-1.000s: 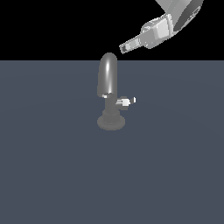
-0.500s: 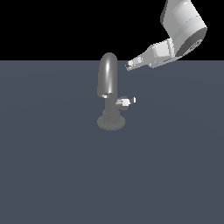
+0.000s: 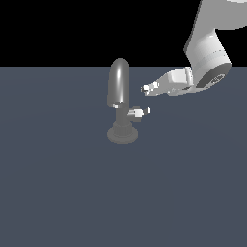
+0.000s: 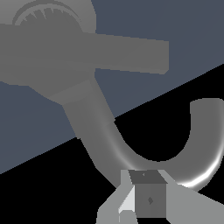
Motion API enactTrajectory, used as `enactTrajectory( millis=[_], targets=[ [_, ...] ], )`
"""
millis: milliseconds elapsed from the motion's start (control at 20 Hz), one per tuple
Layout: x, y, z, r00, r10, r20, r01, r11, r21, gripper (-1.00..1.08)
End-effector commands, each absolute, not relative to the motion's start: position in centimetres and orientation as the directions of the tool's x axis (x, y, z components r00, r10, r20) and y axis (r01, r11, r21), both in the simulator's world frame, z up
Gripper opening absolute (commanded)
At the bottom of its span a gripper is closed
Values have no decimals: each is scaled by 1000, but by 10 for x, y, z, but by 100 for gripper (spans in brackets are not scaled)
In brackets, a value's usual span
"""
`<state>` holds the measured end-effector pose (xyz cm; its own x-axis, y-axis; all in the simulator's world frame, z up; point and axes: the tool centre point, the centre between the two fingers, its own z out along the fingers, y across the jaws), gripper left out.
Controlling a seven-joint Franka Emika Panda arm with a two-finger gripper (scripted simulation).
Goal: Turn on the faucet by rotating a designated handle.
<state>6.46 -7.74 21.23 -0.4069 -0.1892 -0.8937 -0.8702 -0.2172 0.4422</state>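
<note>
One small grey metallic faucet [image 3: 120,103] with an arched glossy spout stands mid-scene, its short white-tipped handle [image 3: 139,112] pointing toward the exterior view's right. The white gripper [image 3: 144,88] hovers just above, untouching; whether spread, cannot tell. Rotation remains undone.

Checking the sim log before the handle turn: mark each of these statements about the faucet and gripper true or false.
1. The gripper is clamped on the handle. False: it hangs above the handle, apart from it.
2. The faucet stands upright on its round base. True.
3. The handle sticks out toward the exterior view's right. True.
4. The arm enters from the exterior view's left. False: it comes from the upper right.
5. The gripper holds an object. False: nothing shows between its fingertips.
</note>
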Motion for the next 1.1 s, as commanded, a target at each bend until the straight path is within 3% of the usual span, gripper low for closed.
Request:
enactTrajectory(
  millis=[0,1050],
  targets=[
    [63,-79,199,-450,-156,-879,-859,-193,474,-100],
    [42,-84,162,-519,-97,-849,-835,-154,528,-100]
  ],
)
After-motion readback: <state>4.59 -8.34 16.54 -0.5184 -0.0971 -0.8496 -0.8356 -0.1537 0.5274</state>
